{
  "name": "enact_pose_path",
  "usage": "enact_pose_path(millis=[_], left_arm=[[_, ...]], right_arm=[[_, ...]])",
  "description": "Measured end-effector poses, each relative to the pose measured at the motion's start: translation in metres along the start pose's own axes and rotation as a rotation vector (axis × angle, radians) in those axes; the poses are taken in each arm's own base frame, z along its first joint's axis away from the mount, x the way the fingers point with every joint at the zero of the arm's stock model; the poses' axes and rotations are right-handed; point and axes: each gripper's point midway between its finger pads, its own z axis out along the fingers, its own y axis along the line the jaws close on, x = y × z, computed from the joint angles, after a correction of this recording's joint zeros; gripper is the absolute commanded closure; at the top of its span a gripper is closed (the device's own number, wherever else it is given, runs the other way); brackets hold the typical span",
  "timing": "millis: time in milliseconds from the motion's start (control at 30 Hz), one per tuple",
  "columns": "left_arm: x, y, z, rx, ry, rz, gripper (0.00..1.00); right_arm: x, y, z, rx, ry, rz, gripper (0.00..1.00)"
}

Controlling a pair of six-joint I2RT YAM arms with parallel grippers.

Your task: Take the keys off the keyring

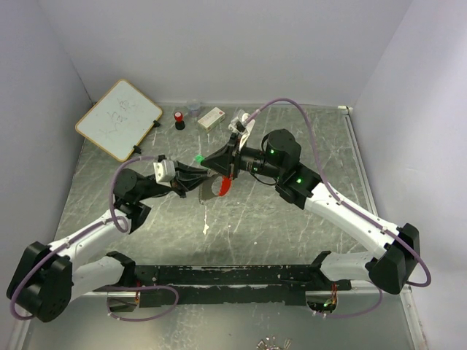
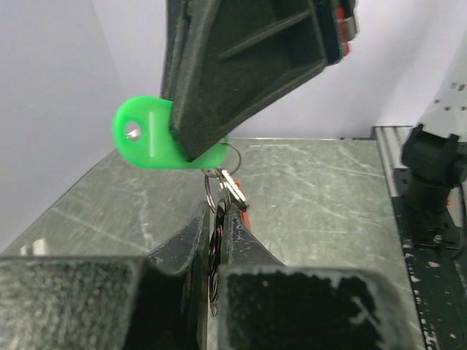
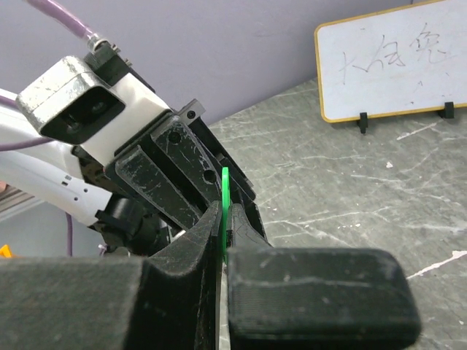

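I have the right gripper [image 3: 223, 219] pinched shut on the green key [image 2: 146, 138]. The left gripper [image 2: 217, 233] clamps the keyring [image 2: 211, 186] just beside it, and the red key [image 1: 223, 187] hangs beneath.

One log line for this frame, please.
left hand shut on keyring | right hand shut on green key | red key hanging below | all held above table

The left pincer [image 2: 217, 220] clamps keyring [image 2: 208, 191]; right pincer [image 2: 195, 149] grips green key [image 2: 142, 138].
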Motion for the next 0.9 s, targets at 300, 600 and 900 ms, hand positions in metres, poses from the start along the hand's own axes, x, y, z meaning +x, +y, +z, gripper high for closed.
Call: enact_pose_path(millis=[300,600,900], left_arm=[[-0.012,0.035,-0.01,-0.231,0.098,0.106,0.93],[-0.017,0.071,-0.029,-0.414,0.22,0.217,0.93],[-0.019,0.071,-0.034,-0.423,0.244,0.25,0.93]], right_arm=[[0.007,-0.009,-0.011,0.06,0.007,-0.051,0.93],[0.0,0.004,-0.041,0.087,-0.061,-0.117,0.73],[-0.005,-0.009,-0.045,0.166,-0.084,-0.158,0.76]])
